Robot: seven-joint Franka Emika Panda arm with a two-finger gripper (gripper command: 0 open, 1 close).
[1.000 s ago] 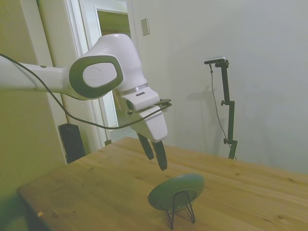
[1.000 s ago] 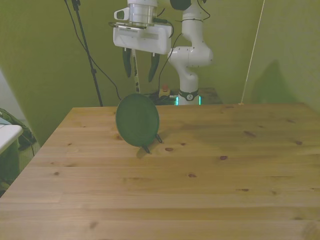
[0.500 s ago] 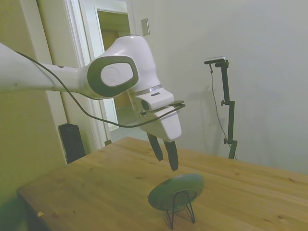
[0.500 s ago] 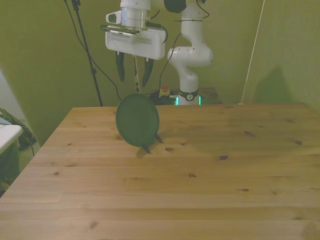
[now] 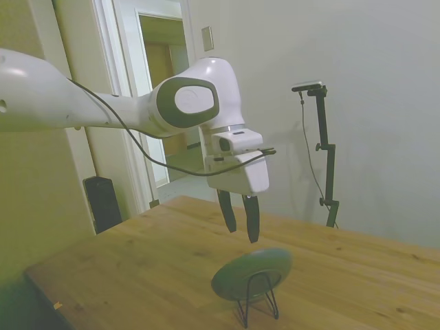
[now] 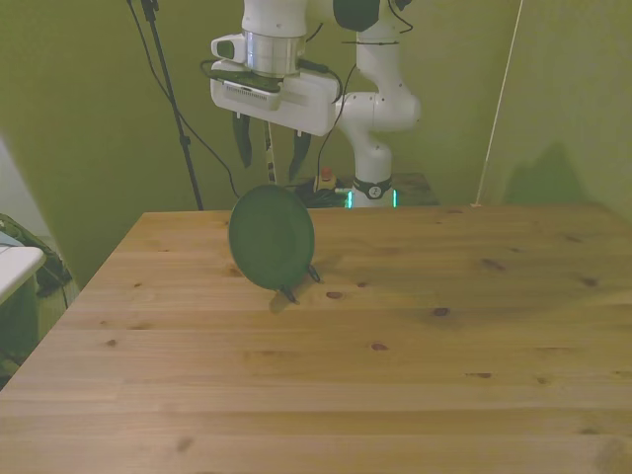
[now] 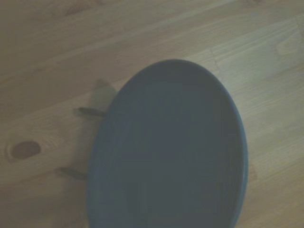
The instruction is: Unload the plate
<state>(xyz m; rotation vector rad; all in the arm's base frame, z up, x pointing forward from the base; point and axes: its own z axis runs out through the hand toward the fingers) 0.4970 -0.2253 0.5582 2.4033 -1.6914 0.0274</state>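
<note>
Side view: gripper (image 5: 240, 218) hangs mid-frame, fingers apart, above plate (image 5: 251, 271) propped tilted on wire stand (image 5: 258, 302), lower centre of worktop (image 5: 124, 268).
Front view: plate (image 6: 272, 238) left of centre; gripper (image 6: 269, 153) above it.
Wrist view: plate (image 7: 168, 152) fills lower middle of frame; stand feet (image 7: 90, 112) poke out beside it.

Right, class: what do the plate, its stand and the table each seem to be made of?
Plate: probably glazed ceramic, matte grey-green, no glare.
Stand: thin black wire, likely metal.
Table: pale wood planks, with visible knots and grain.

A smooth, matt finish is shown by the plate (image 6: 271, 237); thin black wire forms the stand (image 5: 256, 301); knotty planked wood forms the table (image 6: 395, 375).
</note>
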